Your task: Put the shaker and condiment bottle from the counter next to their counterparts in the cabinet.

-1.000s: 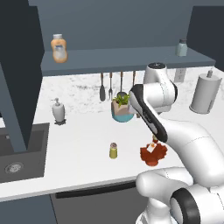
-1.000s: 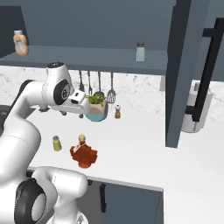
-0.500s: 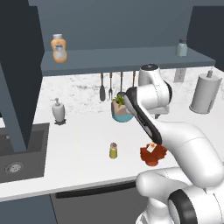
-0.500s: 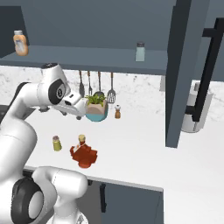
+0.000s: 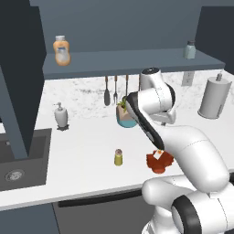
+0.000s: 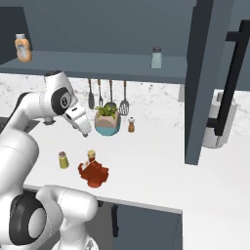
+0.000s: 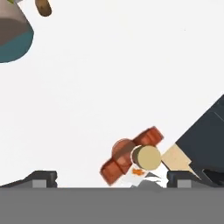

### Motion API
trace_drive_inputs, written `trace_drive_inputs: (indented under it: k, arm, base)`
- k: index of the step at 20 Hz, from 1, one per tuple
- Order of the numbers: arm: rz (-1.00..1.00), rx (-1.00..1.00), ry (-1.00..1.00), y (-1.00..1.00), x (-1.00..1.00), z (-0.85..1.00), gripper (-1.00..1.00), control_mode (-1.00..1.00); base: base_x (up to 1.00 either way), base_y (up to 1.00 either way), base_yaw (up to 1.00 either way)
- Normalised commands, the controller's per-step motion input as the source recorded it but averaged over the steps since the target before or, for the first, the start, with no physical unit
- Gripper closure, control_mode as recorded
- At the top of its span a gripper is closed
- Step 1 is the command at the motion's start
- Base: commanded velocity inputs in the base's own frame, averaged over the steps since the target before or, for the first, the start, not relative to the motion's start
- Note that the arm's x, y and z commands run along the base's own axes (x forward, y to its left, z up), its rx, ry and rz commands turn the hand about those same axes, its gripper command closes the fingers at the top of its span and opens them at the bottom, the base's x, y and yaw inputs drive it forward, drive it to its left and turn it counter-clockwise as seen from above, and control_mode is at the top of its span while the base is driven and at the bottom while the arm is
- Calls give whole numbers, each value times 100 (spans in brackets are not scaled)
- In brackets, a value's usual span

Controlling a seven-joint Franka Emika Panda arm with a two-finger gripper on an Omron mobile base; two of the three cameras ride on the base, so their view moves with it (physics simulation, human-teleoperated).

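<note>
Hovering with fingers spread, the gripper [image 7: 111,179] looks down on the condiment bottle [image 7: 131,161] near the counter's [image 5: 87,151] front edge, aligning to grasp.

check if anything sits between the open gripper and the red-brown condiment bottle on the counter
Nothing visible does. In the hand view the condiment bottle stands right between the spread fingertips of the gripper, with bare counter around it. The yellow shaker stands apart beside it, and the plant pot stands further back.
</note>
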Motion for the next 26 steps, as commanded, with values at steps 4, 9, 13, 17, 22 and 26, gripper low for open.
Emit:
trace_drive_inputs:
  k: [4,9,13,17,22,26]
  arm:
    - [-36,0,0,0,0,-3,-100,-100]
    - [-34,0,0,0,-1,-4,-100,-100]
    - [-33,0,0,0,-4,-10,-100,-100]
    - [-24,-1,-7,5,-18,-24,-100,-100]
    - [-17,-5,-14,0,-20,-41,-100,-100]
    - [-18,-6,-11,0,-11,-34,-100,-100]
  base:
    - [0,0,0]
    - [0,0,0]
    - [0,0,0]
    - [0,0,0]
    - [0,0,0]
    - [0,0,0]
